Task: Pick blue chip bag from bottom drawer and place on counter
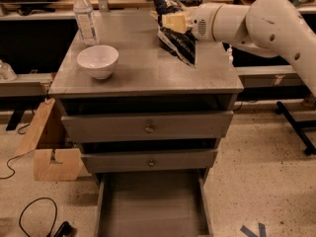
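On the counter (pixel 143 75) we find a bowl (pixel 98 60) left, a bottle (pixel 85 18) behind it; right, the gripper (pixel 170 21) at the chip bag (pixel 180 43).
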Robot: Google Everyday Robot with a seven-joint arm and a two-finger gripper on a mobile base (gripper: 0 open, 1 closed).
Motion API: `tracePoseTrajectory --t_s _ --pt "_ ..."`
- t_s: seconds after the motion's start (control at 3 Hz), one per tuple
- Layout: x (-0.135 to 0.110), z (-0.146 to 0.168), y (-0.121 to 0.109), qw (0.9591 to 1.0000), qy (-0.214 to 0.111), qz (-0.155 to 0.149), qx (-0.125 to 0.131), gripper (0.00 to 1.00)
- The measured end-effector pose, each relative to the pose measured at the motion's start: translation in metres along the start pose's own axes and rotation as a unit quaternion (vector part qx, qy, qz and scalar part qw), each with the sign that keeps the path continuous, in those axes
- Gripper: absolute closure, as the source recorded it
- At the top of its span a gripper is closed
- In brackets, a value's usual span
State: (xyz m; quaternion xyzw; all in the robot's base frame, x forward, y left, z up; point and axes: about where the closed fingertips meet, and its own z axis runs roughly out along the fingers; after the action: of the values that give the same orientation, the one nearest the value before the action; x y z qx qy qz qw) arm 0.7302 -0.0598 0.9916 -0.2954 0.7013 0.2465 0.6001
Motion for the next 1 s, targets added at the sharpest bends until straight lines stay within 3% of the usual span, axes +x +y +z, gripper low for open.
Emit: tracePoseTrajectory --t_s 0.67,1.0 --pt "0.0003 0.0041 0.0039 1.0000 0.000 0.000 -0.004 0.12" --pt "0.0004 0.0056 0.0054 1.0000 0.001 0.000 -0.006 0.00"
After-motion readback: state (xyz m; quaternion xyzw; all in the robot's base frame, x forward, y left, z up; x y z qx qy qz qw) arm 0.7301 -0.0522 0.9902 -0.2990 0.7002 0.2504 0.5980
